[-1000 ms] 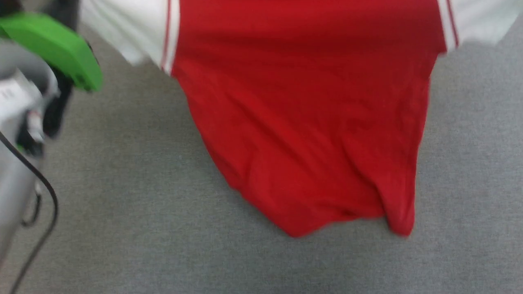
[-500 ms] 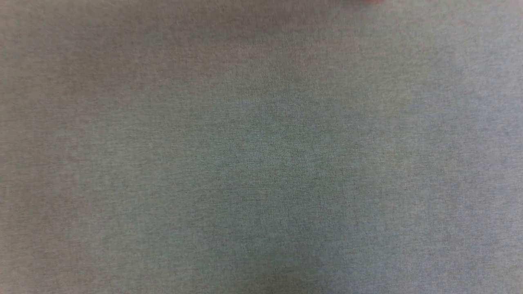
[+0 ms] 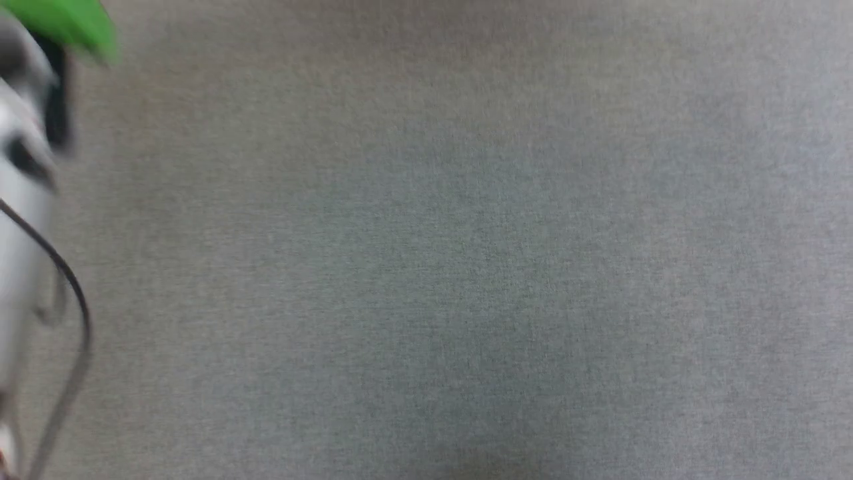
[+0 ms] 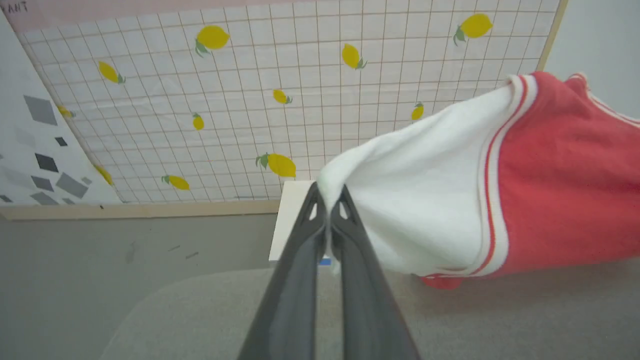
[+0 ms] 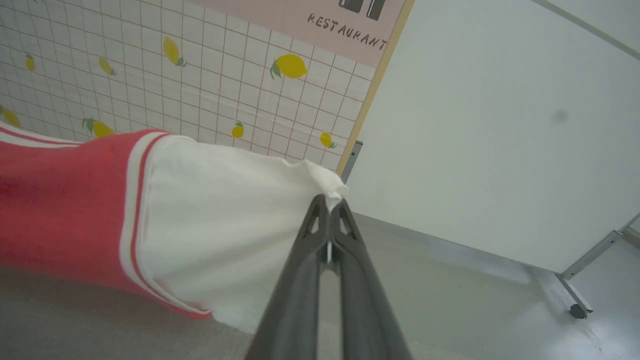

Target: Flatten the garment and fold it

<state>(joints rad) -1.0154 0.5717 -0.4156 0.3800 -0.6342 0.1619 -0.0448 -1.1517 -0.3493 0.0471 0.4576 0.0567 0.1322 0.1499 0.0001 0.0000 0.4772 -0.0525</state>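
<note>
Your left gripper [image 4: 330,192] has its jaws pinched tight on the tip of a white short sleeve, and the soft knit bunches into a little peak right at the tips. From there the T-shirt [image 4: 560,180] runs off to that view's right: white sleeve, red-and-white striped trim at the seam, then the bright red body, sagging in loose folds over the bench [image 3: 466,267]. Whether the red cloth touches the top, you can't tell.

Over on your right gripper [image 5: 330,202], same story: jaws closed on the other white sleeve, the fabric drawn to a point, with the red body off to that view's left.

The bench top is a grey, felt-like weave with a rounded corner. In the head view, a blurred pale forearm [image 3: 16,220] with a green cap [image 3: 60,23] and a black cable [image 3: 73,300] sits at the left edge.

Behind stands a tiled lemon-print panel [image 4: 250,100] and a plain white wall [image 5: 475,150]. A flat white slab [image 4: 292,220] sits just past the left fingertips.
</note>
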